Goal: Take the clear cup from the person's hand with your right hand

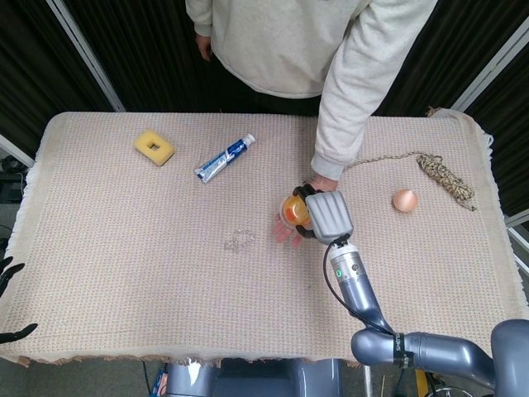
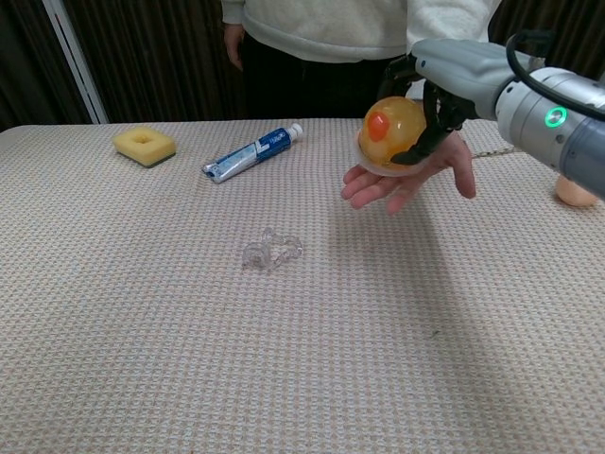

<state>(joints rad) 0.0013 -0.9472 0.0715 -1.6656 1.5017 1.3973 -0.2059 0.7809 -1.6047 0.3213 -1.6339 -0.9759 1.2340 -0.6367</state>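
Right hand [image 2: 437, 83] curled around clear cup [image 2: 390, 134], gripping it above person's open palm [image 2: 408, 175] for handover

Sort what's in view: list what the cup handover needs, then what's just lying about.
Needed: cup, right hand, person's hand.

Lying about: sponge, tube, clear clip, egg, rope, left hand.

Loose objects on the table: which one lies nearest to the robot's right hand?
The egg-shaped object, right of the right hand; the toothpaste tube and yellow sponge lie farther left.
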